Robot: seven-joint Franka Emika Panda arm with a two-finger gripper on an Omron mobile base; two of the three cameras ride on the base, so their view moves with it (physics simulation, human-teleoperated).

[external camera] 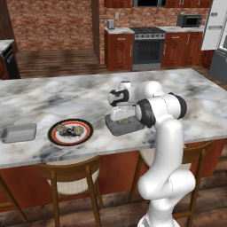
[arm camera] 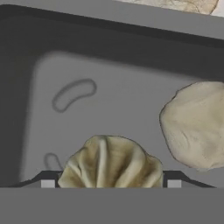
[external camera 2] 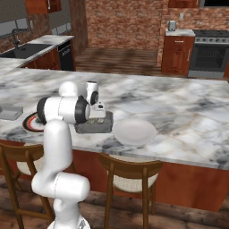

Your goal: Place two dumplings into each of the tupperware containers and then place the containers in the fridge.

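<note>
A dark grey tupperware container [external camera: 126, 128] [external camera 2: 95, 127] sits on the marble counter near its front edge. My gripper [external camera: 122, 116] [external camera 2: 97, 117] [arm camera: 111, 183] reaches down into it, open. In the hand view a pleated tan dumpling [arm camera: 109, 162] lies between the fingertips, and a second, smoother dumpling [arm camera: 194, 124] rests on the tub floor to its right. A smaller, lighter grey container [external camera: 18, 133] [external camera 2: 10, 112] stands at the counter's left end. Two more dumplings [external camera: 71, 131] lie on the black, red-rimmed plate [external camera: 88, 131] between the tubs. The fridge [external camera: 216, 26] stands at the far right, its door open.
A round white dish [external camera 2: 134, 132] lies on the counter just right of the dark tub. Wooden stools [external camera: 66, 177] [external camera 2: 129, 176] stand under the counter's front edge. An oven [external camera: 148, 48] and red cabinets line the brick back wall.
</note>
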